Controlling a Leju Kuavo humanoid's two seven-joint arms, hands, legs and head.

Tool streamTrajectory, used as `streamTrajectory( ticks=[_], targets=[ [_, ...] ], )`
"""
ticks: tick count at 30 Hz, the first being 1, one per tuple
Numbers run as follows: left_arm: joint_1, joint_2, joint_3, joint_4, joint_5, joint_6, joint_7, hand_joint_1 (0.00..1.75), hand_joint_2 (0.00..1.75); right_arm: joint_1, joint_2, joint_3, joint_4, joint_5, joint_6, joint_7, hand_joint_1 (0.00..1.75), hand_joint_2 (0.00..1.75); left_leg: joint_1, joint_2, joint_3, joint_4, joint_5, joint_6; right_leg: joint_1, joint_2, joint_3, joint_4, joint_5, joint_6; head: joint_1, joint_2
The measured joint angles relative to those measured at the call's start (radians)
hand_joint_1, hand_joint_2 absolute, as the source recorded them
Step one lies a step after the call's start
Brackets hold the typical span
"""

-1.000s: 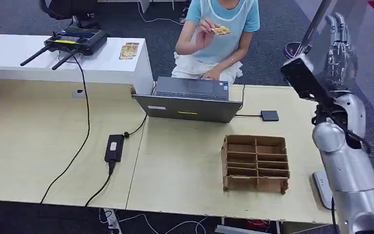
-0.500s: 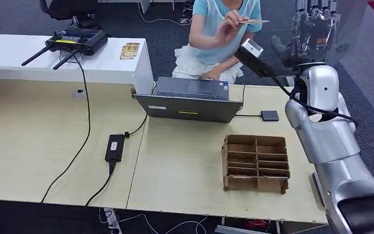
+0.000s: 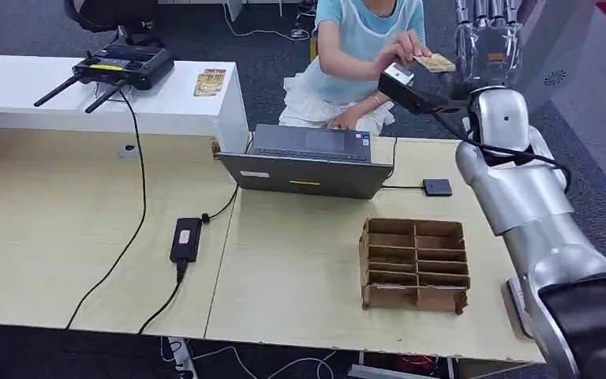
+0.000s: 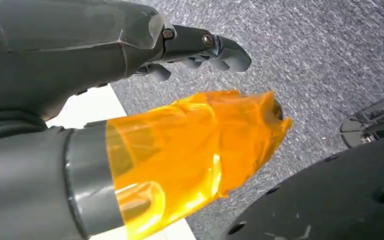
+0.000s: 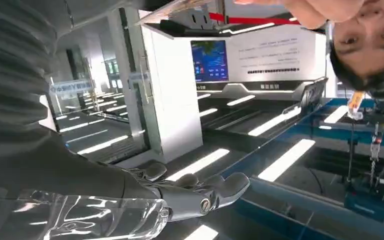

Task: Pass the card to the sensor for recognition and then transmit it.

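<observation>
A person's hand (image 3: 398, 54) holds a thin gold-printed card (image 3: 434, 62), its writing unreadable, beside the raised right hand (image 3: 485, 35), fingers spread, holding nothing.

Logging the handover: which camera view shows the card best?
The head view: the card is in the person's hand, beside the raised right robot hand. The right wrist view catches just its edge; the left wrist view looks at carpet.

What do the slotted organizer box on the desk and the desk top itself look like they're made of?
The organizer box looks like brown corrugated cardboard: matte, with raw, slightly ragged edges on its thin dividers. The desk top looks like pale wood-grain laminate or veneer, smooth with faint streaking and a seam between two panels; which of the two, the picture leaves open.
</observation>
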Motion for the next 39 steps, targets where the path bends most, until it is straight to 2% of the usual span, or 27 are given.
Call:
streamTrajectory(
  ticks=[4,14,15,16,39],
  targets=[
    [-0.001,0.002,-0.003,0.000,0.000,-0.002,0.000,0.00,0.00,-0.013,0.005,0.005,0.037,0.013,0.016,0.002,0.00,1.75,0.000,0.000,0.000,0.000,0.000,0.000,0.000,0.000,0.000,0.000,0.000,0.000,0.000,0.000],
    [-0.002,0.003,-0.014,0.000,0.007,-0.007,0.000,0.00,0.00,-0.030,0.009,0.010,0.109,-0.004,0.004,0.000,0.00,1.75,0.000,0.000,0.000,0.000,0.000,0.000,0.000,0.000,0.000,0.000,0.000,0.000,0.000,0.000],
    [-0.003,0.003,-0.014,0.000,0.007,-0.008,0.000,0.00,0.00,-0.030,0.009,0.010,0.112,-0.004,0.004,0.000,1.55,1.75,0.000,0.000,0.000,0.000,0.000,0.000,0.000,0.000,0.000,0.000,0.000,0.000,0.000,0.000],
    [-0.003,0.003,-0.015,0.000,0.007,-0.008,0.000,0.00,0.00,-0.031,0.009,0.010,0.116,-0.004,0.004,0.000,1.75,1.75,0.000,0.000,0.000,0.000,0.000,0.000,0.000,0.000,0.000,0.000,0.000,0.000,0.000,0.000],
    [-0.004,0.005,-0.023,0.000,0.010,-0.008,0.000,0.00,0.00,-0.030,0.009,-0.002,0.135,-0.060,-0.016,-0.040,1.75,1.75,0.000,0.000,0.000,0.000,0.000,0.000,0.000,0.000,-0.001,0.000,0.000,0.000,0.000,0.000]
  ],
)
